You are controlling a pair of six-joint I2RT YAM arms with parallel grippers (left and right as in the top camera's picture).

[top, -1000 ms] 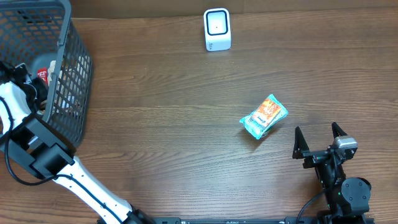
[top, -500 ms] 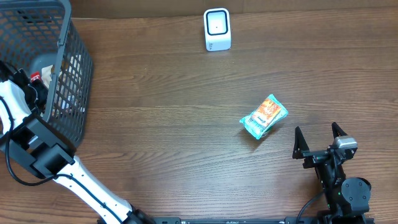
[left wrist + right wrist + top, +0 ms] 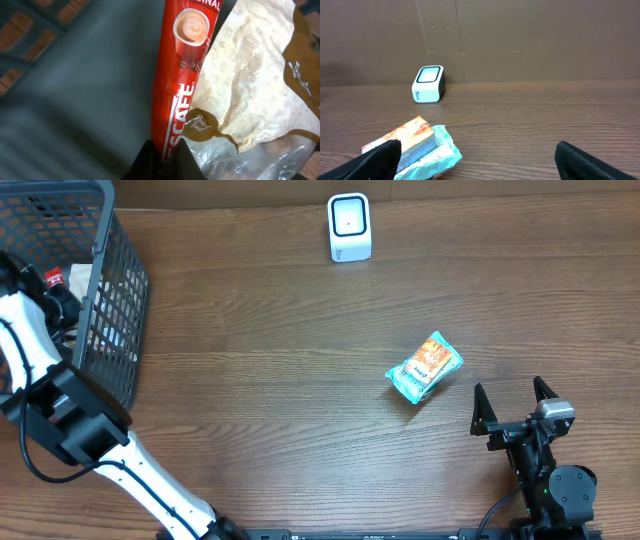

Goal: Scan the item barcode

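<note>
My left gripper is inside the wire basket, shut on the lower end of a red Nescafe stick sachet. From overhead the sachet shows as a red patch by the left gripper at the far left. The white barcode scanner stands at the back centre of the table, also seen as the scanner in the right wrist view. My right gripper rests open near the front right edge, nothing between its fingers.
A teal and orange snack packet lies on the wood just left of the right gripper, showing as the packet by its left finger. A cream and brown wrapper and clear plastic lie under the sachet in the basket.
The left gripper has shut on the red sachet and lifted it a little inside the basket. The right arm has not moved.
</note>
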